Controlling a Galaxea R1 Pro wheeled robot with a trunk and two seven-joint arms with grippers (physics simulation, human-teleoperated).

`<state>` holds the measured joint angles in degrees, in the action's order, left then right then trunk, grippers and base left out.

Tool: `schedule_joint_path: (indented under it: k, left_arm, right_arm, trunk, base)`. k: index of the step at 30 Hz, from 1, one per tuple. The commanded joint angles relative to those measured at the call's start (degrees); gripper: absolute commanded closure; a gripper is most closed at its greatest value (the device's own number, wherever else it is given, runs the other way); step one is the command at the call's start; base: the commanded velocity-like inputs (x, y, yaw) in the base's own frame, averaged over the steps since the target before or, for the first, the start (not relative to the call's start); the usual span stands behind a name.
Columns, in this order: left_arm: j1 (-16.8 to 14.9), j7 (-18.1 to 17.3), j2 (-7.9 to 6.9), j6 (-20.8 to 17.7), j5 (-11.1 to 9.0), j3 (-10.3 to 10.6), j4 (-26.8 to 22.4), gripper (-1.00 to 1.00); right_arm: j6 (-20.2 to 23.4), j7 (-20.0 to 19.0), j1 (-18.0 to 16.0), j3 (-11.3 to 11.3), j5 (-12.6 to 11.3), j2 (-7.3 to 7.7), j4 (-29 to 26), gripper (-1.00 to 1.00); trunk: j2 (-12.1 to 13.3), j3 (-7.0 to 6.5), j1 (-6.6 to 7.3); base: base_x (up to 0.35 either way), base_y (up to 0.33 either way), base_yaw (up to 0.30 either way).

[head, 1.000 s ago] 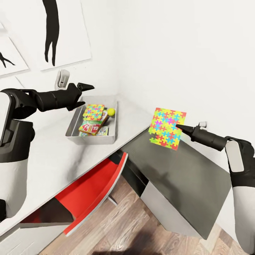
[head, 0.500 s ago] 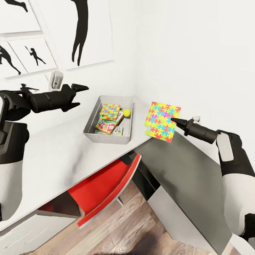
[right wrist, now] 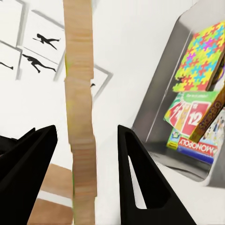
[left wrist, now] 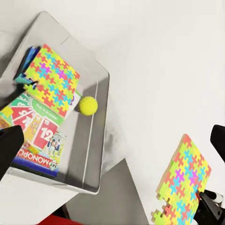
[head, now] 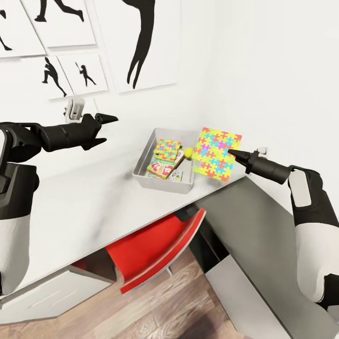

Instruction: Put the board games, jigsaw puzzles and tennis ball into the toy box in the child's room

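Jigsaw puzzle (head: pixel 216 154) now nearer toy box (head: pixel 149 176), right jaws (head: pixel 230 151) gripping.

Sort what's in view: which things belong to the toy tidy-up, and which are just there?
Job:
- toy box
- puzzle in the box
- held puzzle, in the right gripper
- SKIP-BO
- MONOPOLY
- ball
- table

Just there:
- red chair
- silhouette prints
- dark desk
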<state>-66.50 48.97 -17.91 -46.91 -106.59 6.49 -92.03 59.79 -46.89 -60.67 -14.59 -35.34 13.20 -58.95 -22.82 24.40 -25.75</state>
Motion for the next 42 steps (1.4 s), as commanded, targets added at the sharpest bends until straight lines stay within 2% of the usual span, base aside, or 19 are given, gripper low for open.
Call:
schedule_joint_path:
  k: [1,6,10,15,24,28,31,36,42]
  left_arm:
    - [-0.1,0.6,-0.02,0.1,-0.5,0.1,0.0,-1.00]
    - [0.0,0.6,0.02,0.1,-0.5,0.1,0.0,-1.00]
    - [0.0,0.6,0.09,0.1,-0.5,0.1,0.0,-1.00]
    - [0.1,0.6,0.25,0.1,-0.5,0.2,0.0,-1.00]
    - [0.4,0.6,0.37,0.1,-0.5,0.2,0.0,-1.00]
    - [0.5,0.6,0.35,0.1,-0.5,0.1,0.0,-1.00]
    - [0.5,0.6,0.36,0.1,-0.5,0.1,0.0,-1.00]
    - [0.6,0.6,0.41,0.2,-0.5,0.1,0.0,-1.00]
    - [0.6,0.6,0.61,0.2,-0.5,0.2,0.0,-1.00]
  right_arm:
    - [0.2,-0.4,-0.2,-0.1,0.2,0.02,0.2,1.00]
    - [0.2,-0.4,-1.0,0.1,0.3,0.00,2.0,1.00]
    - [0.2,-0.4,-2.3,1.4,0.3,-0.01,3.7,1.00]
    - [0.2,-0.4,-4.3,4.5,0.3,0.11,6.4,1.00]
    - [0.2,-0.2,-6.1,6.0,0.4,-0.03,9.3,1.00]
    - [0.2,1.5,-6.5,6.3,0.4,-0.01,10.5,1.00]
    - [0.2,4.6,-6.7,6.4,0.3,0.06,11.3,1.00]
    - [0.2,7.4,-6.9,6.4,0.1,0.11,11.9,1.00]
    - [0.2,8.7,-8.1,6.4,0.1,0.23,13.1,1.00]
  trunk:
    - [-0.1,0.04,-0.03]
    - [-0.1,-0.23,-0.03]
    - [-0.1,-0.45,-0.03]
    - [-0.1,-0.71,-0.03]
    - [-0.1,-0.99,-0.03]
    - [-0.1,-1.03,-0.03]
    - [-0.1,-1.05,-0.03]
    - [-0.1,-1.06,-0.03]
    - [-0.1,-1.07,-0.03]
  base:
    - [0.000,0.000,0.255]
    - [0.000,0.000,0.255]
    - [0.009,0.000,0.255]
    - [0.057,0.000,0.256]
    - [0.092,0.000,0.235]
    - [0.127,0.024,0.106]
    - [0.189,0.078,0.058]
    - [0.234,0.117,0.030]
    - [0.265,0.135,0.010]
